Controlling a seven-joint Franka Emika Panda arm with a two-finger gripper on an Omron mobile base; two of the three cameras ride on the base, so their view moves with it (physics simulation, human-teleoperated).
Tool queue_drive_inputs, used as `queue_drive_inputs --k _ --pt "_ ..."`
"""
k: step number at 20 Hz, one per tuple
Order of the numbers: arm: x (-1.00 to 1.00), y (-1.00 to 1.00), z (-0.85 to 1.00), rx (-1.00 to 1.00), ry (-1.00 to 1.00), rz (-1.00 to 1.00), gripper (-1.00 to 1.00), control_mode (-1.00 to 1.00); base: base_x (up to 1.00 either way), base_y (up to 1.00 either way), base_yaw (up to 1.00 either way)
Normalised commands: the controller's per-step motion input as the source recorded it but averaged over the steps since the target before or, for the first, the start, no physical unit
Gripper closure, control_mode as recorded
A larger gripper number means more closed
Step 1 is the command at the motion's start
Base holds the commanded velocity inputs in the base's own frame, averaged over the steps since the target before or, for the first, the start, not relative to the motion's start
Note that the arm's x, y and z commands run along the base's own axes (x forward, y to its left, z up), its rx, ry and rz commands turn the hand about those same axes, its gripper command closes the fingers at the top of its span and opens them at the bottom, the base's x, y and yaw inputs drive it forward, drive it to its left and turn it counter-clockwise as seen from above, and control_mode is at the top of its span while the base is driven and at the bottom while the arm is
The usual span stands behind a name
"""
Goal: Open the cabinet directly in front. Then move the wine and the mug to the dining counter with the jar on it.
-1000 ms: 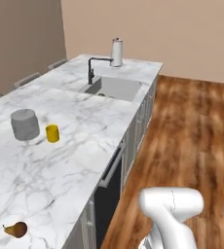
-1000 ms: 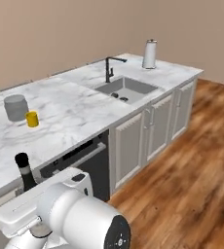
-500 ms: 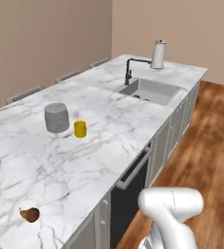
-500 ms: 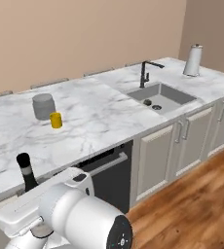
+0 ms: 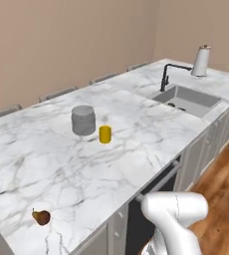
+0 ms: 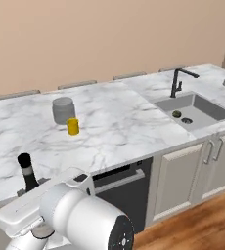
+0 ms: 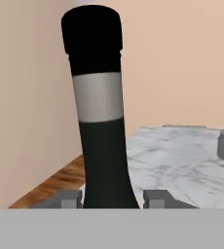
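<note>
The small bright yellow cylindrical mug (image 5: 105, 134) already stands on the white grey-veined marble surface (image 5: 52, 169) of the dining island, just beside the squat grey translucent lidded jar (image 5: 83, 120), both nearer the far long edge than the near one; so the mug's share of the task looks finished. The dark, nearly black glass wine bottle (image 7: 100, 116) is upright between the two small dark fingers (image 7: 71, 198) of the gripper (image 7: 112, 199), which are clenched on its lower neck, one at each side, so the bottle is being carried. In the right base view its black cap and pale band (image 6: 26, 171) rise just behind the white arm, at the near long edge of the surface and toward its left end, well apart from the mug and jar. By this reading the cabinet step and the mug's transfer are behind, and what is left is setting the bottle down on the marble, most sensibly near the jar, then releasing it. A small brown pear (image 5: 41, 217) lies near the left near corner.
</note>
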Motion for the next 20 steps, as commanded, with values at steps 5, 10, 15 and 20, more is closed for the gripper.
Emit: queue_drive_inputs --k 5,10,15,20 --pt "0.0 0.0 0.0 0.0 0.0 0.0 1.0 1.0 0.58 0.0 0.36" --pt "0.0 0.0 0.0 0.0 0.0 0.0 1.0 1.0 0.48 -0.05 0.36" --pt "0.0 0.0 0.0 0.0 0.0 0.0 1.0 1.0 0.45 -0.11 0.37" --pt "0.0 0.0 0.0 0.0 0.0 0.0 1.0 1.0 0.41 -0.1 0.36"
